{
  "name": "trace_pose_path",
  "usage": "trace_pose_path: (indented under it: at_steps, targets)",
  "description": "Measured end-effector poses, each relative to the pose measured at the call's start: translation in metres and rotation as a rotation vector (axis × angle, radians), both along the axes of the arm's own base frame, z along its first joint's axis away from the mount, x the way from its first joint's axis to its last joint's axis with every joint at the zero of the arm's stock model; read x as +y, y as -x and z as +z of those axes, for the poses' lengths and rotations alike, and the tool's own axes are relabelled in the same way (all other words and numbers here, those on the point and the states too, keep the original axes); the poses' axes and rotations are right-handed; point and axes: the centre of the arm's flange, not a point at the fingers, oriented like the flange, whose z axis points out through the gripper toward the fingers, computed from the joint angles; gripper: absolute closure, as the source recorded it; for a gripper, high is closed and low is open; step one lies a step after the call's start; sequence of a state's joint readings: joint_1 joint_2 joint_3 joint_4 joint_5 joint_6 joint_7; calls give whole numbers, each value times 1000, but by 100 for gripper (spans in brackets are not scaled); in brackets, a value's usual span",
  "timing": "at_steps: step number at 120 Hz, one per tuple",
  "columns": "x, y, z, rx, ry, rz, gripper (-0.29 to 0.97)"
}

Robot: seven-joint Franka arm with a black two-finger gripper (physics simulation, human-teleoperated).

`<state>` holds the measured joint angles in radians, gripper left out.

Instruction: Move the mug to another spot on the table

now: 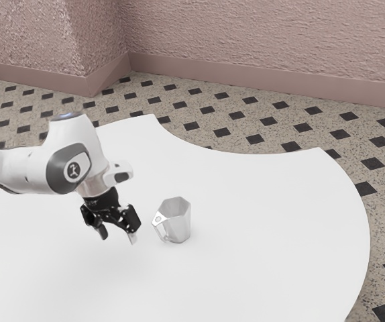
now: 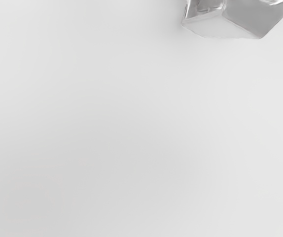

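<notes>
In the exterior view, the white and grey arm (image 1: 38,164) reaches in from the left over the white rounded desk (image 1: 280,221). Its black two-finger gripper (image 1: 117,235) points down just above the desk, fingers spread wide with nothing between them. Just beside it to the right stands the silver faceted metal mug (image 1: 172,219), upright, handle toward the gripper, not touching it. In the wrist view the mug (image 2: 230,17) sits off to the side of the hand on the bare desk (image 2: 131,138).
</notes>
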<state>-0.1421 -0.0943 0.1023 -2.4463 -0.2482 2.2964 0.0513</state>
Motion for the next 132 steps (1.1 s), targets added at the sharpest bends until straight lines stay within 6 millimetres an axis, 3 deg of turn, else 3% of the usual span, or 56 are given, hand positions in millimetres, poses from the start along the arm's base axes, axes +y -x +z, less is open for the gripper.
trace_pose_path:
  at_steps: [55, 132]
  targets:
    - [-39, -12, -23, -211, 40, 48, 0]
    - [-36, -25, -31, -369, -22, -218, 0]
